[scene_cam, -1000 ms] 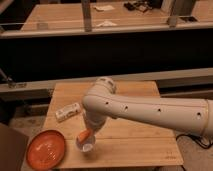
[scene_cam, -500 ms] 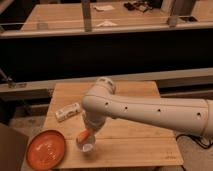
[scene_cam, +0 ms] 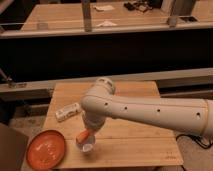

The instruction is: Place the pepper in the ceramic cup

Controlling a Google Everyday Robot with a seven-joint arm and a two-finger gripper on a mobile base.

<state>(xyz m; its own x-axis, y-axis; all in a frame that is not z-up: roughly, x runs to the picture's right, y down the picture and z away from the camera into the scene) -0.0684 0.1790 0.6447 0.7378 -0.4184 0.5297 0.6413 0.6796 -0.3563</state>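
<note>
**Clerk:** Item one, the task's things?

**Keeper:** The pepper [scene_cam: 83,135], orange and tapered, is tilted at lower centre-left of the frame, with its lower end at the mouth of the ceramic cup [scene_cam: 88,147]. The gripper [scene_cam: 86,131] is directly above the cup, its fingers pinching the pepper's upper end. The cup stands on the wooden table [scene_cam: 135,142], near the front edge.

**Clerk:** Item two, surroundings and obstructions?

**Keeper:** The white arm [scene_cam: 150,111] crosses from the right edge and covers the middle of the table. An orange plate [scene_cam: 46,149] lies at lower left, near the cup but apart from it. A white bottle [scene_cam: 68,112] lies on its side at the table's left edge, just beside the arm's wrist. A light wooden table with papers spans the top.

**Clerk:** Item three, writing?

**Keeper:** Any marking on the bottle cannot be read.
</note>
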